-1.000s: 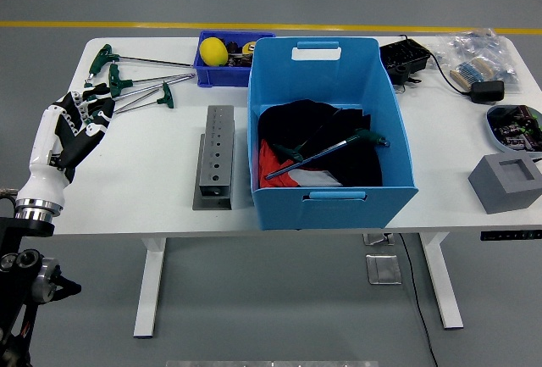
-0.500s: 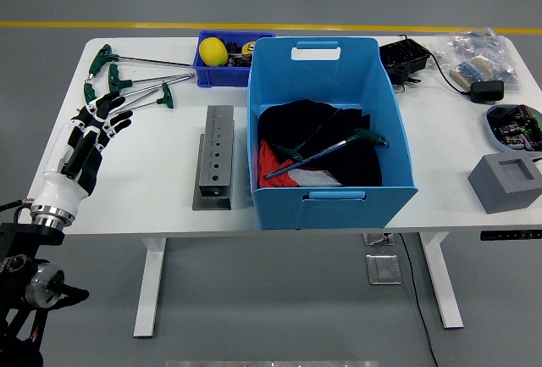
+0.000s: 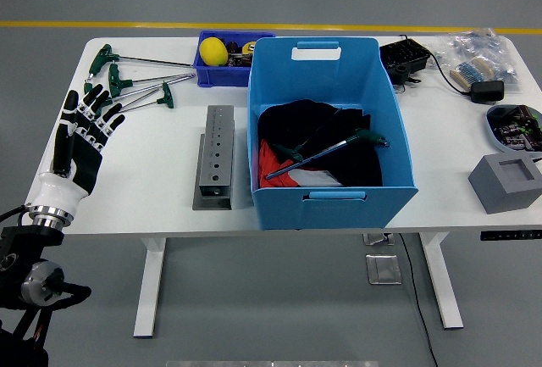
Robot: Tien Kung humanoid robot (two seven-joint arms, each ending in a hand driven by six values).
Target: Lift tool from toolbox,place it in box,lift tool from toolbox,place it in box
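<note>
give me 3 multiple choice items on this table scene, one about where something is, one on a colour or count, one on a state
1. Where does the grey tool holder stand?
A. inside the big blue box
B. on the table left of the big blue box
C. at the table's far right edge

2. What colour are the handles of the T-handle tools lying on the table?
A. green
B. red
C. orange

3. How is the left hand?
A. clenched on a tool
B. fingers spread, holding nothing
C. inside the box

Key: 1 B, the holder stands just left of the box wall. 2 A, the handles are green. 3 B, the fingers fan out by the T-handle tools.
</note>
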